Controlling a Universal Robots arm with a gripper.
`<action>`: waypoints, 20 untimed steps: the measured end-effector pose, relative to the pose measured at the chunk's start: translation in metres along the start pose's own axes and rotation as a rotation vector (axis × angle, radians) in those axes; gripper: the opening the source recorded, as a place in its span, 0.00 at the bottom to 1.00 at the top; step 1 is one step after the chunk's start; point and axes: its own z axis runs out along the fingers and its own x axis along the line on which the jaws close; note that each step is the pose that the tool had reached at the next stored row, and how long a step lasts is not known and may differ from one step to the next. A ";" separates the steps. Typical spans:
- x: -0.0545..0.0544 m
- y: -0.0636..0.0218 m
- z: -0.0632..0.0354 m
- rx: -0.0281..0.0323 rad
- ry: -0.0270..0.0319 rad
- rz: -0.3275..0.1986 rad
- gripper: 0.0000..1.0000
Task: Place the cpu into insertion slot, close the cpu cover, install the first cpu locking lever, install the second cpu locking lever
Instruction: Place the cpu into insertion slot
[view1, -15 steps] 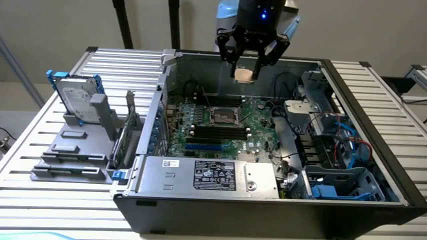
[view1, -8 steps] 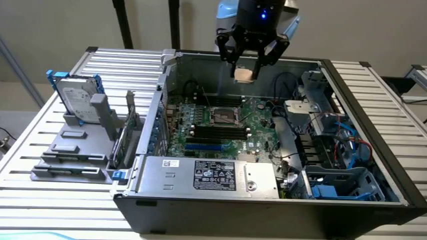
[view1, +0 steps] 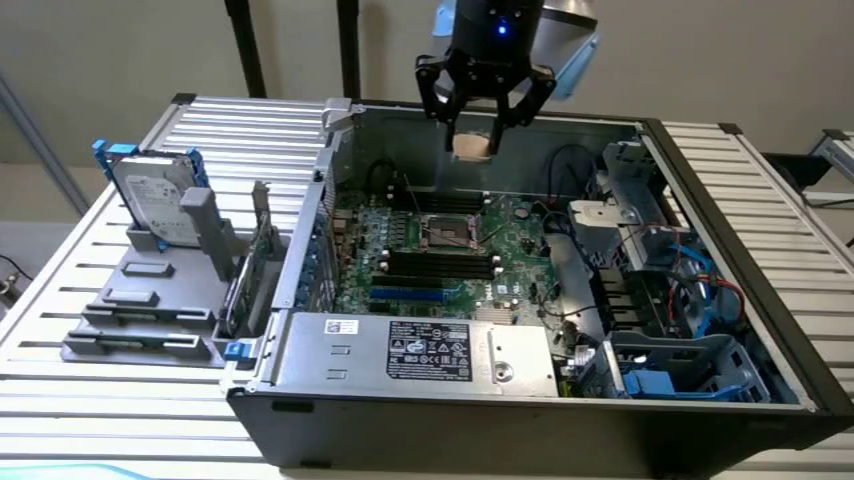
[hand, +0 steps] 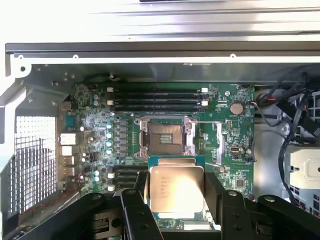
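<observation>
I see the gripper (view1: 475, 140) hanging in the upper centre of the exterior view, above the far wall of the open computer case (view1: 694, 190), its black fingers (view1: 505, 108) closed on the cpu (view1: 470, 148), which shows there as a small tan square pinched between the tips. In the wrist view I see the same chip (hand: 176, 192) face-on, its silvery metal side toward the camera, clamped on two opposite edges between the dark fingers (hand: 136, 202) and held clear of the board. The insertion slot (view1: 451, 232) sits near the middle of the exterior view on the green motherboard (view1: 514, 285), well below the chip and apart from it. In the wrist view its socket (hand: 166, 138) lies bare, and a silvery frame plate that I take for the cpu cover (hand: 216, 142) stands just beside it, swung off the socket. Long black memory slots (view1: 441, 266) lie just below the slot in the exterior view. At the lower centre I see the labelled power supply (view1: 427, 350), and at the exterior view's left a hard drive (view1: 150, 195) stands on the slatted table (view1: 80, 300)
</observation>
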 end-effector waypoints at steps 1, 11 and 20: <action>0.001 0.0045 0.0013 0.0032 -0.0003 0.000 0.55; 0.002 0.0315 0.0100 0.0285 -0.0037 0.036 0.55; 0.002 0.0314 0.0119 0.0260 -0.0135 0.199 0.55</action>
